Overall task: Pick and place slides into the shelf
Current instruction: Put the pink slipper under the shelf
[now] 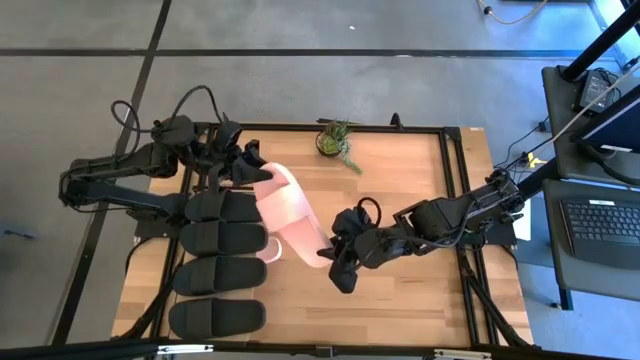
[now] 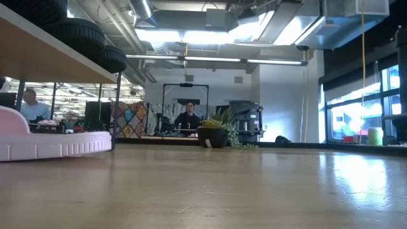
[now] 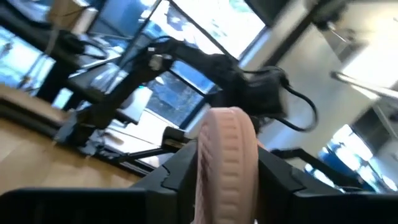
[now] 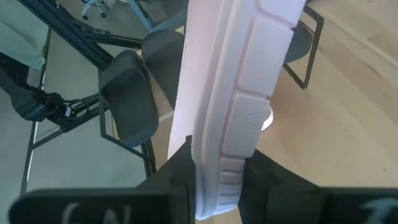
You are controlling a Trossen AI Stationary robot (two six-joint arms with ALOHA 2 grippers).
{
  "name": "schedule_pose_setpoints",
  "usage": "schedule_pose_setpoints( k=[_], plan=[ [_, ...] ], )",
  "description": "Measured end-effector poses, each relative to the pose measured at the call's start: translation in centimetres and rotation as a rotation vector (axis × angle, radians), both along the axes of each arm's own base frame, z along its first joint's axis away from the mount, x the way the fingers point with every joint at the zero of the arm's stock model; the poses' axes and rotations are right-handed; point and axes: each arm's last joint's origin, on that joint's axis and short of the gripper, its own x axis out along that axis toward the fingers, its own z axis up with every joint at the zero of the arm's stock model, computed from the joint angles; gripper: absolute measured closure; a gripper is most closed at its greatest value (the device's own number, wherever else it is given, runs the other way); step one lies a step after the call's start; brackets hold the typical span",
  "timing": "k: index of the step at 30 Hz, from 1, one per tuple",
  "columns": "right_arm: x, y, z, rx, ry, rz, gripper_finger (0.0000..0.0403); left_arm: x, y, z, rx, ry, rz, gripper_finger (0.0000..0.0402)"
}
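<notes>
A pale pink slide (image 1: pixel 290 210) hangs in the air between my two grippers, above the table's middle. My left gripper (image 1: pixel 252 172) is at its far-left end and my right gripper (image 1: pixel 330 255) at its near-right end, both shut on it. Several black slides (image 1: pixel 222 240) lie side by side in a row along the table's left side, on the shelf (image 2: pixel 44 57). A second pink slide (image 2: pixel 51 143) rests sole-down on the tabletop under the shelf. Neither gripper shows in the low view. My left gripper has the pink slide's ridged end rim (image 3: pixel 227 143) between its two fingers, one finger against each side. The fingers come about level from the table's left side. This end is lifted clear of the table. My right gripper pinches the other end of the pink slide across the sole's thickness (image 4: pixel 214 177), one finger on each face. It comes from the table's right, slanting down. The slide runs away from the fingers, ribbed sole in view, clear of the table.
A small potted plant (image 1: pixel 337 142) stands near the table's far edge. Bare wooden tabletop (image 1: pixel 400 300) lies to the right and near side of the shelf. Beyond the table are a desk with a laptop (image 1: pixel 600 225) and people in the room behind.
</notes>
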Motion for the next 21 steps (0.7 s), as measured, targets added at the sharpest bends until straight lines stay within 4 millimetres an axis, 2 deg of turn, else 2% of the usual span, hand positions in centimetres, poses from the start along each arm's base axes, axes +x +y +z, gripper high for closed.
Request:
schedule_pose_setpoints(
  k=[6,9,17,21],
  plan=[
    [-0.1,0.0,-0.1,-0.008,0.009,0.015,0.0328,-0.1,-0.5,0.7,0.046,-0.077,-0.073,0.0224],
    [-0.2,0.1,-0.2,0.006,0.035,0.037,0.0328,-0.2,-0.5,0.7,0.036,-0.081,-0.080,0.0205],
    [-0.7,0.4,-0.4,0.082,0.116,0.168,0.0330,-3.2,-0.1,1.6,0.121,-0.131,-0.025,0.0202],
    [-1.4,0.4,-1.2,0.173,0.262,0.229,0.0330,-5.1,-0.1,1.9,0.132,-0.138,0.000,0.0202]
  ],
)
